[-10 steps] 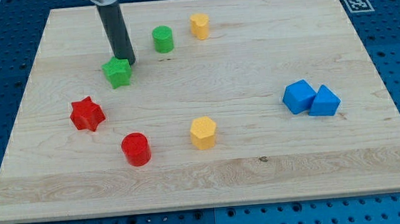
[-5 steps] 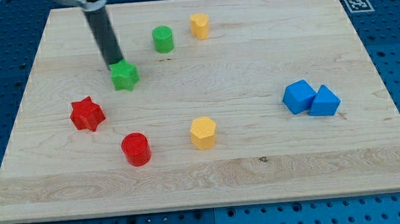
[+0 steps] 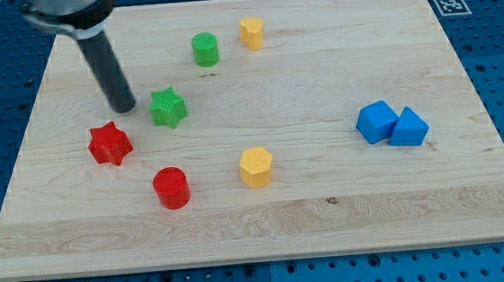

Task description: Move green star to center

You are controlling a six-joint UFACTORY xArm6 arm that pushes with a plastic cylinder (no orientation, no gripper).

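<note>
Now the worktop (image 3: 348, 214) holds the green star (image 3: 168, 107) in its upper left part. It sits just right of my tip (image 3: 124, 108), not touching. The dark rod (image 3: 105, 67) leans up and left. It has no hand.

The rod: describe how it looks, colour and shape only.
The rod is a straight, smooth cylinder, dark grey to black, with a faint sheen down its length. It hangs from a wider round collar, lighter grey, at the view's top edge. My tip ends blunt and flat. No cables, markings or labels show on it.
</note>
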